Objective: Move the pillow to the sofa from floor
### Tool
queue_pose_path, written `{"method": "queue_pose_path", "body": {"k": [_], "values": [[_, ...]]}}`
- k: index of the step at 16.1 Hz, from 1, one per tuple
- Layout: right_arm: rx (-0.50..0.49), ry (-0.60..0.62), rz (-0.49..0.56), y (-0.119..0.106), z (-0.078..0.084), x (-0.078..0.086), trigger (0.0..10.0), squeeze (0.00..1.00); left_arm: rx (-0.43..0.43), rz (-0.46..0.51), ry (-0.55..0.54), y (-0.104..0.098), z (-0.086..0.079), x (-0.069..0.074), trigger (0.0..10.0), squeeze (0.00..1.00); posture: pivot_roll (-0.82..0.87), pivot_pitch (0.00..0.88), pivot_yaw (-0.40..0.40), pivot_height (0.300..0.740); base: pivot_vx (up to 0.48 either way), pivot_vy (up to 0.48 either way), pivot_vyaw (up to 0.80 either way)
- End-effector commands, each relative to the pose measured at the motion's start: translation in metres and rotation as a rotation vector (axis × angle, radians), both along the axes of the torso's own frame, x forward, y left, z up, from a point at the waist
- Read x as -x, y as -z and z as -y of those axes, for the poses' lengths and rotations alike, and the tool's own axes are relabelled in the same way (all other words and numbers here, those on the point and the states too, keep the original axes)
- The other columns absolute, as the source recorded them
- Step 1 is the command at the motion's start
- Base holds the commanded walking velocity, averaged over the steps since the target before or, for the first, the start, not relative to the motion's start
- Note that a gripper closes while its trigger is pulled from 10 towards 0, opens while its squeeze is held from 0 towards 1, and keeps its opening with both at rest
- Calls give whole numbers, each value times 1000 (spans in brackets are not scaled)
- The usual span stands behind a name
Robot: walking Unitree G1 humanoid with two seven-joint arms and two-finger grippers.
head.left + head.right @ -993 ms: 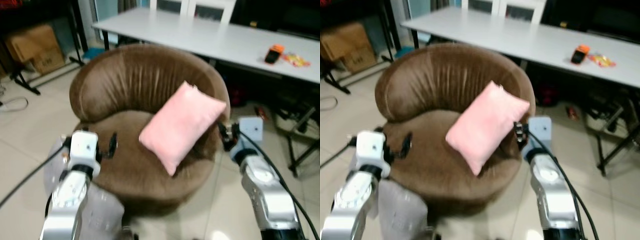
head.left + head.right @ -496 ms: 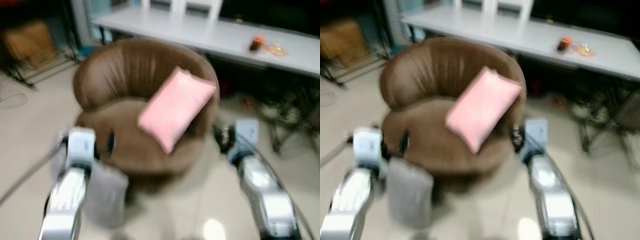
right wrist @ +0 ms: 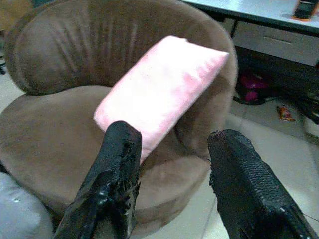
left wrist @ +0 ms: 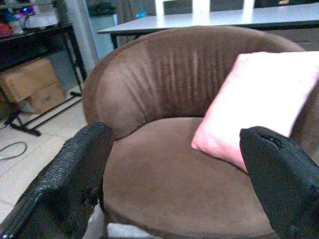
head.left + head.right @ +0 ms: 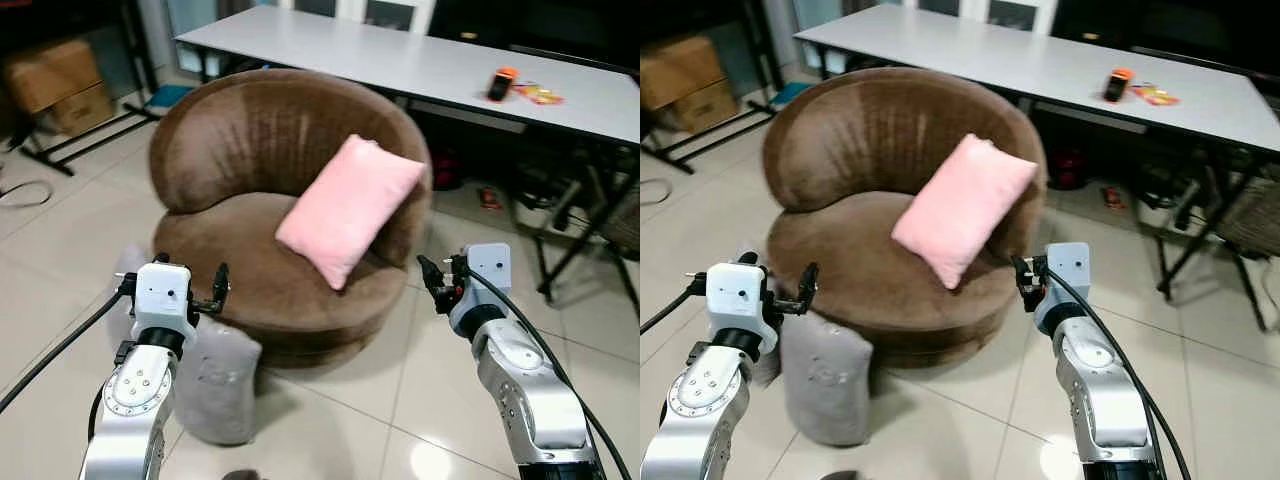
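Observation:
A pink pillow (image 5: 350,205) leans tilted against the right side of the backrest of a round brown sofa chair (image 5: 250,140). It shows too in the left wrist view (image 4: 259,99) and the right wrist view (image 3: 159,89). A grey pillow (image 5: 218,385) stands on the tiled floor against the sofa's front left. My left gripper (image 5: 188,272) is open and empty, held just above the grey pillow before the sofa's front edge. Off the sofa's front right, my right gripper (image 5: 440,275) is open and empty, a little short of the pink pillow.
A long white table (image 5: 400,60) runs behind the sofa with an orange object (image 5: 500,82) on it. Cardboard boxes (image 5: 55,85) and black rack legs (image 5: 60,150) stand at the left. A black folding stand (image 5: 590,230) stands at the right. Bare floor tiles (image 5: 400,400) lie in front.
The whole view has shifted and sharpened: the camera has drawn back, so sofa and table look farther off and the grey pillow shows in full. The pink pillow stays on the sofa.

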State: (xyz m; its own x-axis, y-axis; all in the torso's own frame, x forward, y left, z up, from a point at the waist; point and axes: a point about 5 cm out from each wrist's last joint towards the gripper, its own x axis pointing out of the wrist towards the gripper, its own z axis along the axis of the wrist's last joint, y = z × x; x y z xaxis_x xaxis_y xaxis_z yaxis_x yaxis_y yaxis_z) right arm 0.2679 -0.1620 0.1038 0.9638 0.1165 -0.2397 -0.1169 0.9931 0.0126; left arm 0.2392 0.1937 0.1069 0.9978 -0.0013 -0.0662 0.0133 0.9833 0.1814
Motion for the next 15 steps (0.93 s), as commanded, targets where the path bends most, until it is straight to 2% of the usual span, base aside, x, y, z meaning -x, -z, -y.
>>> {"method": "queue_pose_path", "body": {"k": [1,3,5,15], "values": [[-3,-8,2,-2,-2,0,10000,0,-10,-2,5,-1,0,2,10000,0,12,0,-64,740,0,386,0],[-22,-29,-3,-2,-4,0,10000,0,-14,-4,3,-1,-1,3,10000,0,13,0,-65,740,0,382,0],[4,-37,-3,-1,-6,-1,10000,0,-24,-2,7,-1,0,2,10000,0,15,0,-72,740,0,382,0],[-3,-11,-19,6,-5,0,10000,0,-33,-1,27,-2,-1,2,10000,0,22,0,-59,740,0,382,0]]}}
